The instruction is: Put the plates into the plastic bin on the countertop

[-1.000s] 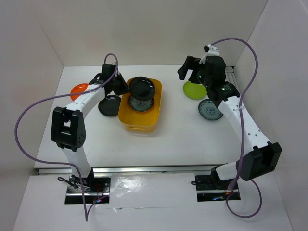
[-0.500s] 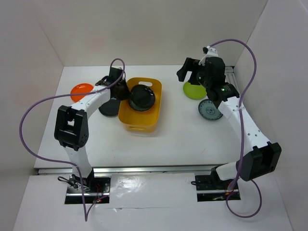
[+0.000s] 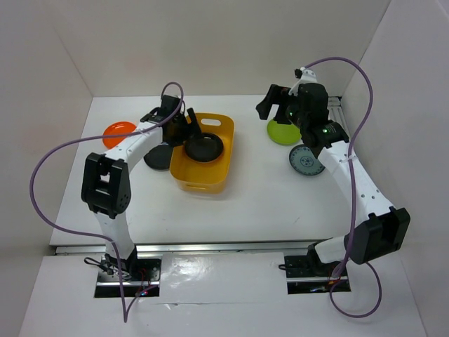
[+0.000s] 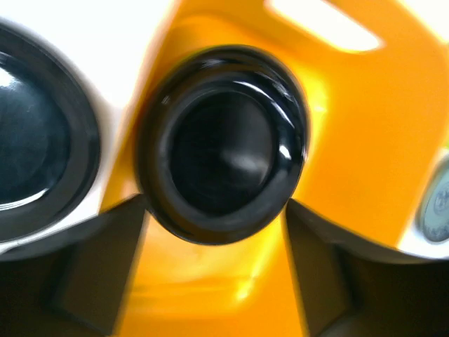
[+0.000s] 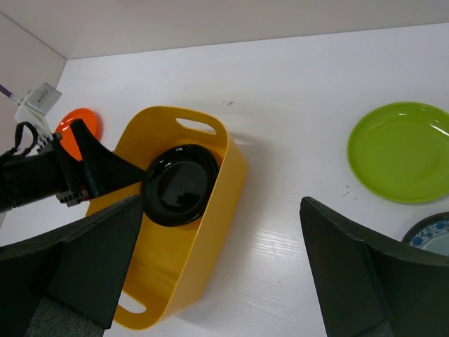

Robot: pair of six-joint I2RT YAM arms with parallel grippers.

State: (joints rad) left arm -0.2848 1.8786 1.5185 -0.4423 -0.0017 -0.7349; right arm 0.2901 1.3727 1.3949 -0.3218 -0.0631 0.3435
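Note:
The yellow-orange plastic bin [image 3: 201, 180] stands on the white countertop [image 3: 266, 203] left of centre. A glossy black plate [image 3: 204, 147] lies inside it. My left gripper [image 3: 188, 128] hangs over the bin's left rim. In the left wrist view the left gripper [image 4: 214, 242] is open, its fingers flanking the near edge of the black plate [image 4: 221, 144]. My right gripper [image 3: 270, 105] is open and empty, high above the lime green plate [image 3: 283, 132]. A blue-patterned plate [image 3: 305, 162], an orange-red plate [image 3: 116, 131] and a second black plate [image 3: 154, 158] rest on the countertop.
White walls enclose the countertop on three sides, and a metal rail [image 3: 210, 247] runs along its front. The right wrist view looks down on the bin [image 5: 210, 239], the black plate [image 5: 179, 184] in it, the green plate [image 5: 403, 151] and the orange-red plate [image 5: 83, 123].
My left gripper carried the black plate down into the bin and opened, so the plate now lies there free. The right arm has barely moved.

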